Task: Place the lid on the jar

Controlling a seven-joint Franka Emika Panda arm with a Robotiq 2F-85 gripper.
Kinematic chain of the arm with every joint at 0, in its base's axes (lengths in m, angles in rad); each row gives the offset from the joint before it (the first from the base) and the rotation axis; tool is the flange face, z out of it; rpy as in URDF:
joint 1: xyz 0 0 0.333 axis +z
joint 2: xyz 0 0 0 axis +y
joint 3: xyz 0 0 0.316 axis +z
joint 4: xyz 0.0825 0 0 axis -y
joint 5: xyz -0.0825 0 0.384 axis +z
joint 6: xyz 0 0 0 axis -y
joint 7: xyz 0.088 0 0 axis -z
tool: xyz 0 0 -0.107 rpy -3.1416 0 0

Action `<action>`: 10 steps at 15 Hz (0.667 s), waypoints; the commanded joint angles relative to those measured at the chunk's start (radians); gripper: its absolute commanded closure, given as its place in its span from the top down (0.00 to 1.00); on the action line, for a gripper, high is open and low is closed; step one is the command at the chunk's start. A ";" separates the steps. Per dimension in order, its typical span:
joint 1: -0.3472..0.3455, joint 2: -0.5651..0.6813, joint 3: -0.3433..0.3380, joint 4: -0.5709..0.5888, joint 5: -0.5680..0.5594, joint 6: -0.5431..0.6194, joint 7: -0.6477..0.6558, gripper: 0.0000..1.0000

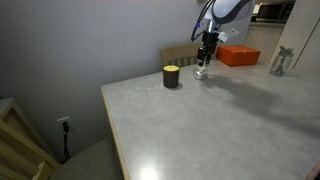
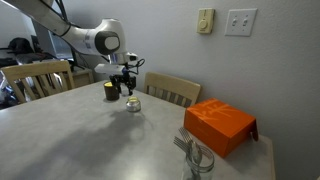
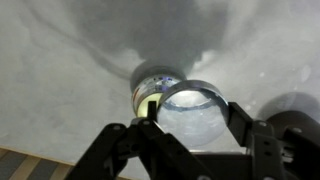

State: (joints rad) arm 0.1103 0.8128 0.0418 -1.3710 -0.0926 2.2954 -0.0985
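My gripper (image 3: 192,122) is shut on the lid (image 3: 190,108), a flat round silvery disc held between the two fingers. Just beyond and below the lid, part of the small clear glass jar (image 3: 153,88) shows on the grey table. In the first exterior view the gripper (image 1: 205,52) (image 2: 129,86) hangs right above the jar (image 1: 201,72) (image 2: 133,104), close to its top. The lid does not touch the jar's rim.
A dark cylinder with a yellow top (image 1: 171,76) (image 2: 111,91) stands next to the jar. An orange box (image 1: 238,55) (image 2: 220,124) lies further along the table. A glass holding forks (image 2: 195,158) stands near it. Wooden chairs (image 2: 172,90) line the table's edge.
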 commanded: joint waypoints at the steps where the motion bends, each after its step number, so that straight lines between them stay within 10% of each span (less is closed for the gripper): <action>1: 0.014 0.039 -0.026 0.033 -0.028 0.004 0.038 0.44; 10: 0.011 0.072 -0.062 0.099 -0.065 -0.006 0.063 0.44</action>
State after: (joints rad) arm 0.1180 0.8491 -0.0167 -1.3260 -0.1439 2.2961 -0.0446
